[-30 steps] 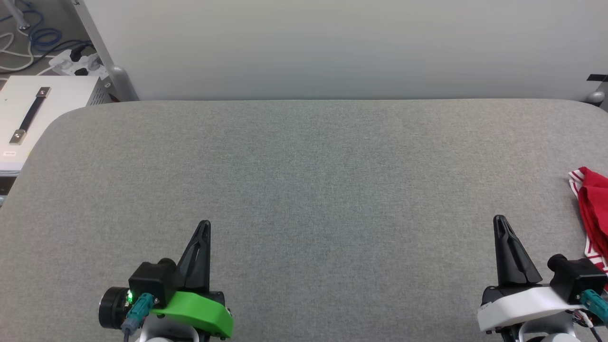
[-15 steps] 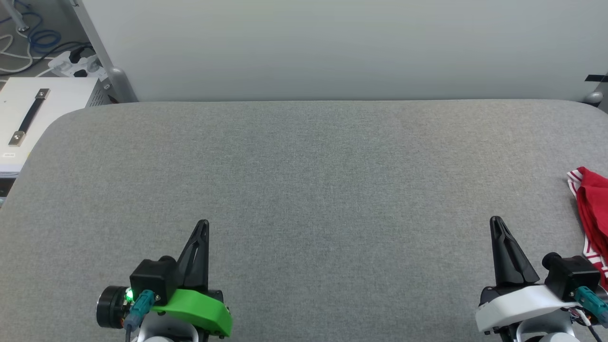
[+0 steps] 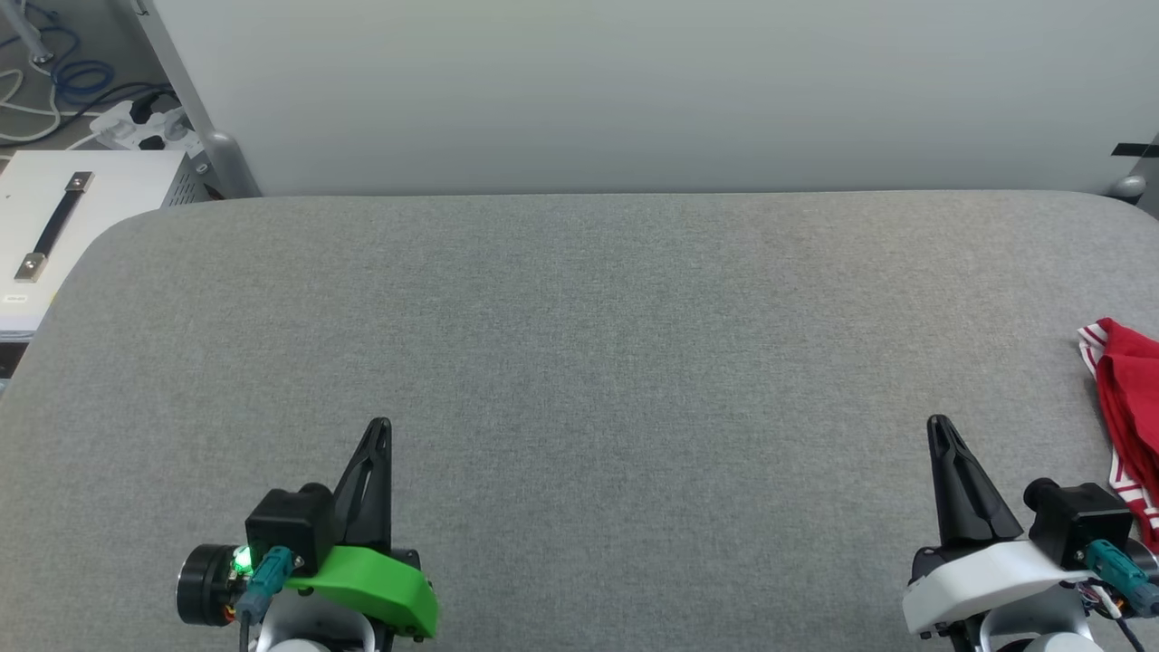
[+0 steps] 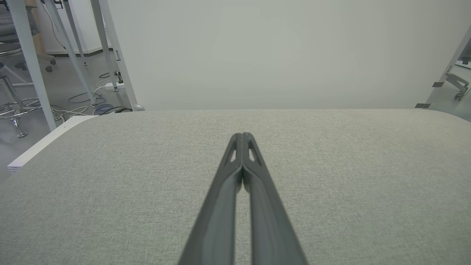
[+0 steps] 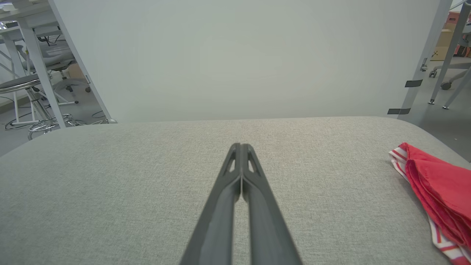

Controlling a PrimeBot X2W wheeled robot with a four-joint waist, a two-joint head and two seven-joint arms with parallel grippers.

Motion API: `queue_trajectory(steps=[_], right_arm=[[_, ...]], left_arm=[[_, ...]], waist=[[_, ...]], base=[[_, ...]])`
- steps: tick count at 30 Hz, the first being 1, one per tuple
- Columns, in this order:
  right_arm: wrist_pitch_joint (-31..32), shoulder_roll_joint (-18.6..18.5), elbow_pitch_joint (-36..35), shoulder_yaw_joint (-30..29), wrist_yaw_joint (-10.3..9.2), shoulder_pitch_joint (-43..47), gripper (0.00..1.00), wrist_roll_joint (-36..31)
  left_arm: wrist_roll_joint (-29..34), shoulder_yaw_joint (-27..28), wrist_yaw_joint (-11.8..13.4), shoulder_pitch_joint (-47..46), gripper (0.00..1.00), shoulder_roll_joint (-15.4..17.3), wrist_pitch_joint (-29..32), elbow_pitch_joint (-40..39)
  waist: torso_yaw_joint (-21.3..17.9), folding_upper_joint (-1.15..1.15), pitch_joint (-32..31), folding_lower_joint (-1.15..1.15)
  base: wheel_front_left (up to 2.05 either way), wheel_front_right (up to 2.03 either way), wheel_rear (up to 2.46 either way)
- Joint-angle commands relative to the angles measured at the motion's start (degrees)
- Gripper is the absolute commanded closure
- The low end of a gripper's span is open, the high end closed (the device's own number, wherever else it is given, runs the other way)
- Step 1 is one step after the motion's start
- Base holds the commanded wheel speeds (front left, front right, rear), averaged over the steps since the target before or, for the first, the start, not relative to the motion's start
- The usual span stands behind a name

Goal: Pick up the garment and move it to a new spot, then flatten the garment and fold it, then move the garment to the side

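Big grey cloth-topped table, pale wall panel behind it, white box with black handle off left, cables and power strip on floor.

The red shirt runs off the right edge in the head and right wrist views, bunched, most of it unseen. The white case far left is cut off too.
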Motion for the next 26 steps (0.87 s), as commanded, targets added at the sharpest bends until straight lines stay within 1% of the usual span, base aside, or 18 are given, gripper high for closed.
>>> queue_trajectory(steps=[1,26], right_arm=[[0.4,0.3,-0.4,0.2,-0.03,-0.7,1.0,-0.8],[3.3,0.5,-0.7,0.4,-0.04,-1.2,1.0,-3.5]], left_arm=[[0.7,0.4,0.4,-0.5,1.0,-0.2,0.3,-0.2],[2.5,1.2,1.9,-0.8,1.0,-0.3,3.2,-1.3]], waist=[[0.0,0.0,0.0,0.0],[-0.3,0.0,-0.3,0.0]], base=[[0.0,0.0,0.0],[0.0,0.0,0.0]])
